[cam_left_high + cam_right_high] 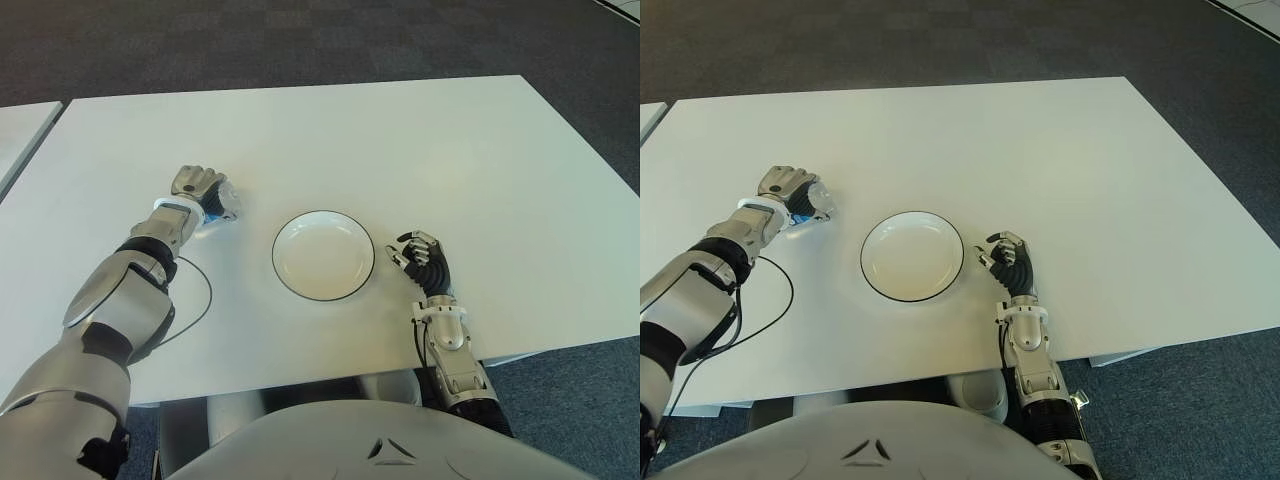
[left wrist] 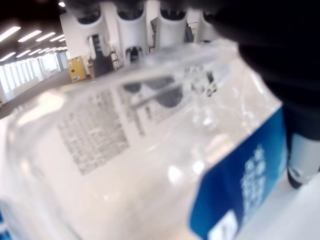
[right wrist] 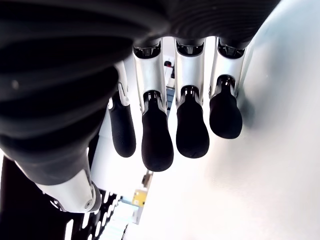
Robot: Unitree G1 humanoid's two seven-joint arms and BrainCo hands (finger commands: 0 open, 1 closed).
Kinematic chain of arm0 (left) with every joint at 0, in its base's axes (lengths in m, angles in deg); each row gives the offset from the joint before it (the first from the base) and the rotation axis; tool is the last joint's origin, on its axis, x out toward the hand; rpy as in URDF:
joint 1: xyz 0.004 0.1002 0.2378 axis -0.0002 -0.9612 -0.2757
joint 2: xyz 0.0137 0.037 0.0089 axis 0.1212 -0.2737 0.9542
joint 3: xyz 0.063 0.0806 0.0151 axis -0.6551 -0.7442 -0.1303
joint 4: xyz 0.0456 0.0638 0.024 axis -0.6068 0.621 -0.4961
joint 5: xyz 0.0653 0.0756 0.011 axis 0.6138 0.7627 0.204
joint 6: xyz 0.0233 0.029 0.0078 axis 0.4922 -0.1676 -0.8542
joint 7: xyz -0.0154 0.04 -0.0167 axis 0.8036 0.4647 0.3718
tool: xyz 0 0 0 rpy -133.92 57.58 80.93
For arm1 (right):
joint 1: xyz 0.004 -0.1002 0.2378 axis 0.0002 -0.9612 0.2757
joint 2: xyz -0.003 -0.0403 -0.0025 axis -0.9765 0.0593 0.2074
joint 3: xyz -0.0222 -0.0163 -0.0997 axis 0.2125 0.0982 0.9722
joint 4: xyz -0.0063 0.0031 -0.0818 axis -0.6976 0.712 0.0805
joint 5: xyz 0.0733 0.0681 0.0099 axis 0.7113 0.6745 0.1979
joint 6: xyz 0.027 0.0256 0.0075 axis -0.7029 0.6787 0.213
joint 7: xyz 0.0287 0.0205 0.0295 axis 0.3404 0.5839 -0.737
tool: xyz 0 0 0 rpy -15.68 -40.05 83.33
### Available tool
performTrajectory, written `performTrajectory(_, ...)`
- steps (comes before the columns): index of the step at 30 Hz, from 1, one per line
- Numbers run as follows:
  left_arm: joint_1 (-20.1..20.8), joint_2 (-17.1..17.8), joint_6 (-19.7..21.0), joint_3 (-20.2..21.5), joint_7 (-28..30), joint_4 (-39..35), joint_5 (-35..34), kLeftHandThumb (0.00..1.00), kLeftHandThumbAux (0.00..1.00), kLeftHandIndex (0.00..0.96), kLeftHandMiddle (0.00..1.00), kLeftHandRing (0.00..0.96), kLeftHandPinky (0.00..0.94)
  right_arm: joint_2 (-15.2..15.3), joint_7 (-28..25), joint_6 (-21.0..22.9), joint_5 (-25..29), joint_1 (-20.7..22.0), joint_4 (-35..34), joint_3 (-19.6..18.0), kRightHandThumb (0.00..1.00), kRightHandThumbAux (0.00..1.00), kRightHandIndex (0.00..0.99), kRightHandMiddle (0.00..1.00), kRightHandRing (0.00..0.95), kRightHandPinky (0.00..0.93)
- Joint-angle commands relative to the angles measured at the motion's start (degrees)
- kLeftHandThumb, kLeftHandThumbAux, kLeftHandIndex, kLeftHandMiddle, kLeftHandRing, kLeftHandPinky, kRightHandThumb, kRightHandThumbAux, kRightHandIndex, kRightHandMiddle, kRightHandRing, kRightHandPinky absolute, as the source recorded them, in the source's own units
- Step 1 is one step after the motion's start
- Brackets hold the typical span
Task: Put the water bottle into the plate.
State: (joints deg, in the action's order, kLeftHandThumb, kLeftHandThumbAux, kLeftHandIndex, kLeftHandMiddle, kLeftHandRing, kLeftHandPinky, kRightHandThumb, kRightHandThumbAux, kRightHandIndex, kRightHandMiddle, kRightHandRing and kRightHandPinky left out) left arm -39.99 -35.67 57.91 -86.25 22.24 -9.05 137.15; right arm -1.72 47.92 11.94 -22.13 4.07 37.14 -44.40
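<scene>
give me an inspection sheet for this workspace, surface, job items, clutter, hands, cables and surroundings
Surface: white rectangular table, bare apart from the job's things.
Job's things: clear plastic water bottle with blue label in the left hand; empty round white plate with dark rim at the table's middle front.
Clutter: nothing seen.
Hands: left hand closed on the bottle, left of the plate; right hand right of the plate, holding nothing.
Cables: thin black cable looping beside the left forearm.
Surroundings: dark carpet floor.

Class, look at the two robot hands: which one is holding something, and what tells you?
The left robot hand, left of the plate: its fingers wrap the water bottle. The right robot hand, right of the plate, holds nothing.
</scene>
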Motion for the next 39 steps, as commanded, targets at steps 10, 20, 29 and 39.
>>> performTrajectory(10,-4.38,-1.19,-1.73,1.16,5.28,2.11,-1.38,0.852,0.667,0.403,0.557,0.869,0.888,-0.22,0.37,0.19,-0.07,-0.11,0.62,-0.12,0.705,0.731,0.436,0.717,0.711,0.706)
performTrajectory(20,-4.34,-0.85,-3.25,3.41,4.84,1.42,-3.47,0.853,0.667,0.403,0.556,0.871,0.882,-0.36,0.53,0.22,0.05,0.08,0.64,0.0,0.704,0.731,0.435,0.722,0.716,0.717)
performTrajectory(29,-1.71,-0.37,-3.86,6.25,5.46,-0.12,-5.84,0.852,0.667,0.401,0.555,0.862,0.866,-0.5,0.55,0.75,0.01,0.43,0.69,0.07,0.705,0.73,0.436,0.725,0.72,0.718)
performTrajectory(39,-0.05,0.24,-6.2,10.0,5.01,-4.07,-9.2,0.851,0.669,0.398,0.549,0.856,0.858,-0.55,0.63,0.58,-0.14,0.81,1.05,0.19,0.704,0.73,0.436,0.73,0.726,0.727)
